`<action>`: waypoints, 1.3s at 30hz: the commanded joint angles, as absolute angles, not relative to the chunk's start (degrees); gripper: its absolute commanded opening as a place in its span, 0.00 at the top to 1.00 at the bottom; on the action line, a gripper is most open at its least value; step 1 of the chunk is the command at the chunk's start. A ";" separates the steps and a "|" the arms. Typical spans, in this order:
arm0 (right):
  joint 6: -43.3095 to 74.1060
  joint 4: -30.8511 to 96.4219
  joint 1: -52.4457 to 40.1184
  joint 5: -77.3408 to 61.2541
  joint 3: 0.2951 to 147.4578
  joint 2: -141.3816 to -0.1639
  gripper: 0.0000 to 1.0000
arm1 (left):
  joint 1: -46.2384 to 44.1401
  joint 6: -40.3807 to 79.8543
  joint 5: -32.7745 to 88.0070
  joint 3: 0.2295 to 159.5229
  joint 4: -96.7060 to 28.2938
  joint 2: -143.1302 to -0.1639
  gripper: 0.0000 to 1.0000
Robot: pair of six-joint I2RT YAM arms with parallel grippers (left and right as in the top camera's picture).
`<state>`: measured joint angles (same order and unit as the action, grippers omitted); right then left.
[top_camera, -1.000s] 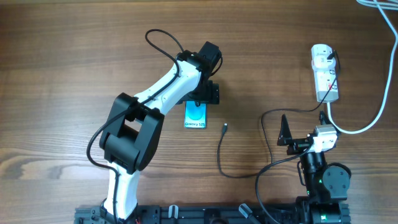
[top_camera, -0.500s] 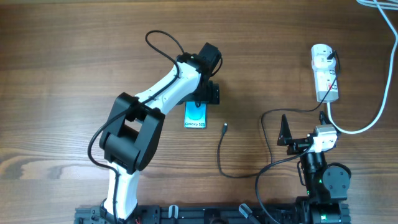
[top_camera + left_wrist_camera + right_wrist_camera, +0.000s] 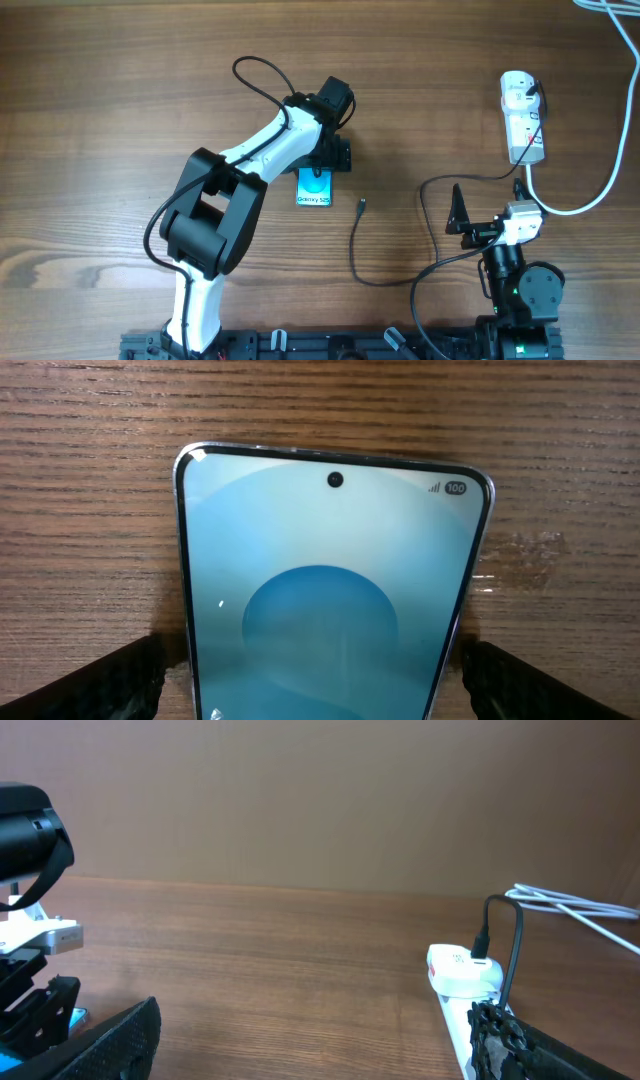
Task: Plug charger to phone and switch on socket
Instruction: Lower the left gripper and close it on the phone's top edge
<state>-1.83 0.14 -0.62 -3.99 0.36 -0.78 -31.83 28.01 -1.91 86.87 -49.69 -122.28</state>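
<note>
A: Start at the left claw (image 3: pixel 318 682). What is it doing?

B: Its fingers (image 3: pixel 95 682) sit on either side of the phone (image 3: pixel 330 590), one at 9 o'clock and one at 3 o'clock, close against the long edges. I cannot tell whether they pinch it or only bracket it. The phone lies flat on the table (image 3: pixel 100 100), screen up and lit.

A: And the arm behind it?

B: From above, the left arm reaches from the base at 6 o'clock up toward 1 o'clock. Its wrist is bent down over the phone's 12 o'clock end.

A: Is the charger (image 3: pixel 356 245) in?

B: No. Its tip lies on the wood at about 4 o'clock from the phone, near it but apart, and nothing holds it. The cable curls off toward 5 o'clock and then to the right side.

A: The right claw (image 3: pixel 461 214)?

B: Open and empty, with its fingers spread wide in its own camera. It is held high at the table's 4 o'clock, well apart from the tip. The arm is folded over its base.

A: The socket (image 3: pixel 522 128)?

B: It is at the table's 2 o'clock, untouched. It is too small here to tell whether it is on.

A: So how far along?

B: Early, I judge. At most the phone is steadied. Picking up the tip, plugging it in and switching on all remain.
</note>
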 commanded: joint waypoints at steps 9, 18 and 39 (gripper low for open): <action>-2.46 -0.01 -0.69 -3.22 0.30 -0.21 0.00 | -32.03 29.17 -1.98 86.24 -50.37 -122.83 0.00; -2.44 -0.01 -0.69 -3.22 0.30 -0.21 0.00 | -32.03 29.15 -1.26 86.24 -50.65 -122.83 0.00; -2.42 -0.01 -0.69 -3.22 0.30 -0.21 0.00 | -31.99 28.75 0.16 86.24 -51.46 -124.49 0.00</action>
